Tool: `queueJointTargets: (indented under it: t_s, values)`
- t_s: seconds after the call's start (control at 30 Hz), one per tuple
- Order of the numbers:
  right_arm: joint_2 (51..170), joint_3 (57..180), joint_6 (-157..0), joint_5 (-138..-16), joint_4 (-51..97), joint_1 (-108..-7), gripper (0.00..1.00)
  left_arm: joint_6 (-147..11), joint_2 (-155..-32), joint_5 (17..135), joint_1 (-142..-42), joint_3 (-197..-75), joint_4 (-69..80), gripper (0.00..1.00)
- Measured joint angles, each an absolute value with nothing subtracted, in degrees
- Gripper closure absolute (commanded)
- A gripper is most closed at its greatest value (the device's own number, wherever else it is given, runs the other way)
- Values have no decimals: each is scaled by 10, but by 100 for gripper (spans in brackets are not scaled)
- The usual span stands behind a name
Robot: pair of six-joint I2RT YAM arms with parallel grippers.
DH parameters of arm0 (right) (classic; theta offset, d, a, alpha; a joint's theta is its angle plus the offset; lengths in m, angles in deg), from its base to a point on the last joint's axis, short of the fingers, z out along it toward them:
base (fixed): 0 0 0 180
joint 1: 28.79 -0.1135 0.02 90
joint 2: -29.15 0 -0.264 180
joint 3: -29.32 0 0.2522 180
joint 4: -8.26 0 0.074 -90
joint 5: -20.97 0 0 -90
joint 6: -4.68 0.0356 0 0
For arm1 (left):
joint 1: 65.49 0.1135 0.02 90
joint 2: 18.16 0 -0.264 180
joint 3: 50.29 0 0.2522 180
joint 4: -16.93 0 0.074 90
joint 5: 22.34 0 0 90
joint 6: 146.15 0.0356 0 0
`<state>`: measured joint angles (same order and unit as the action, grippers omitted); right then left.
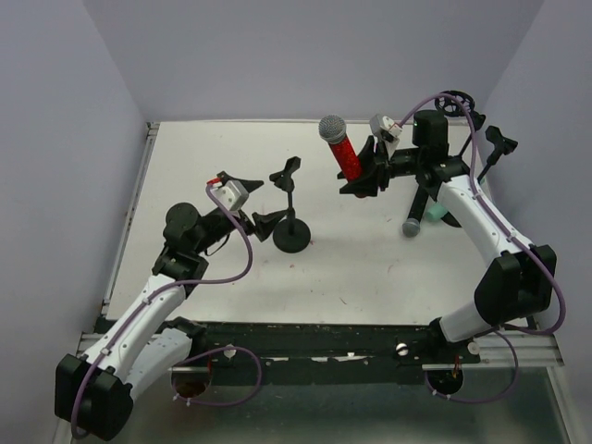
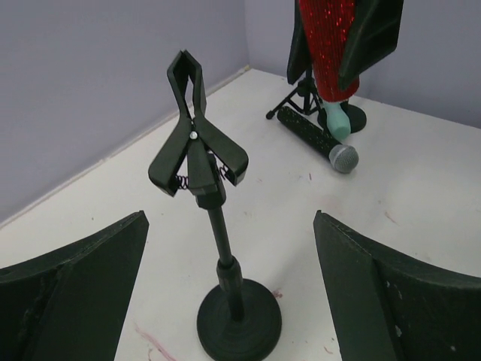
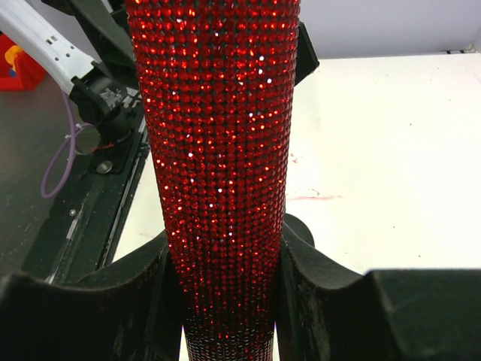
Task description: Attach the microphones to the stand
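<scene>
Overhead, we see a black clip stand (image 1: 292,211) near the middle of the white table (image 1: 185,157). The left gripper (image 1: 259,201) sits just left of the stand, jaws spread wide, touching nothing. Behind the stand and to its right, the right gripper (image 1: 359,174) pinches the red microphone (image 1: 340,148) upright, grey head on top. Farther right of the stand, the black microphone (image 1: 413,222) and the mint-green microphone (image 1: 438,215) lie on the table.

From the left wrist, we look between two wide-apart fingers (image 2: 75,293) at the stand, whose spring clip (image 2: 194,147) is shut and empty. The stand's base looks small. We judge that pushing a microphone against the shut clip could tip or slide it unless the pole is steadied.

From the right wrist, the fingers (image 3: 98,308) clamp the red microphone's narrow end. Its sequinned body tapers, so we think it could slip or twist when pressed against the stand.
</scene>
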<state>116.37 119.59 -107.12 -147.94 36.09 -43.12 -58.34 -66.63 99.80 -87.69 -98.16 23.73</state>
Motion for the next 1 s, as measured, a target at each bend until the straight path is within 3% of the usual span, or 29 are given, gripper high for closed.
queueJointTargets:
  t_s: [0.47, 0.8, 0.9, 1.0]
  values:
    - [1164, 1187, -1048, -1484, 336, -431, 93, -564, -727, 895, -942, -969, 397, 3]
    - [1164, 1185, -1046, -1484, 335, -433, 93, -536, -754, 850, -952, -991, 387, 32]
    - [1164, 1184, -1046, -1485, 335, -434, 93, -533, -754, 848, -952, -996, 386, 48]
    - [1164, 1184, -1045, -1486, 335, -434, 93, -530, -755, 848, -952, -1000, 379, 51]
